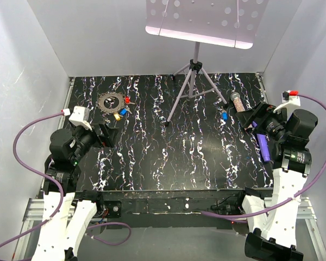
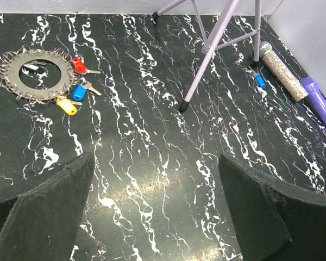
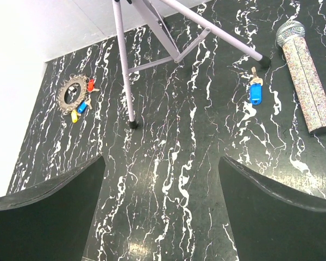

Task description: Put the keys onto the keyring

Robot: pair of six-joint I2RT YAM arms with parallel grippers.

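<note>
The keyring (image 1: pixel 101 101) lies at the far left of the black marbled mat; it also shows in the left wrist view (image 2: pixel 11 73) and the right wrist view (image 3: pixel 79 86). A red key (image 2: pixel 79 65), a blue key (image 2: pixel 78 92) and a yellow key (image 2: pixel 66 105) lie against its right edge; I cannot tell whether they are attached. Another blue key (image 1: pixel 224 115) lies alone at the far right (image 3: pixel 255 93). My left gripper (image 1: pixel 106 136) is open and empty above the mat (image 2: pixel 157 201), in front of the ring. My right gripper (image 1: pixel 254 117) is open and empty (image 3: pixel 160 206).
A purple tripod stand (image 1: pixel 190 81) is planted mid-mat, its feet spreading between the ring and the lone blue key. A speckled glittery tube (image 1: pixel 239 102) and a purple stick (image 1: pixel 262 145) lie by the right gripper. White walls enclose the mat.
</note>
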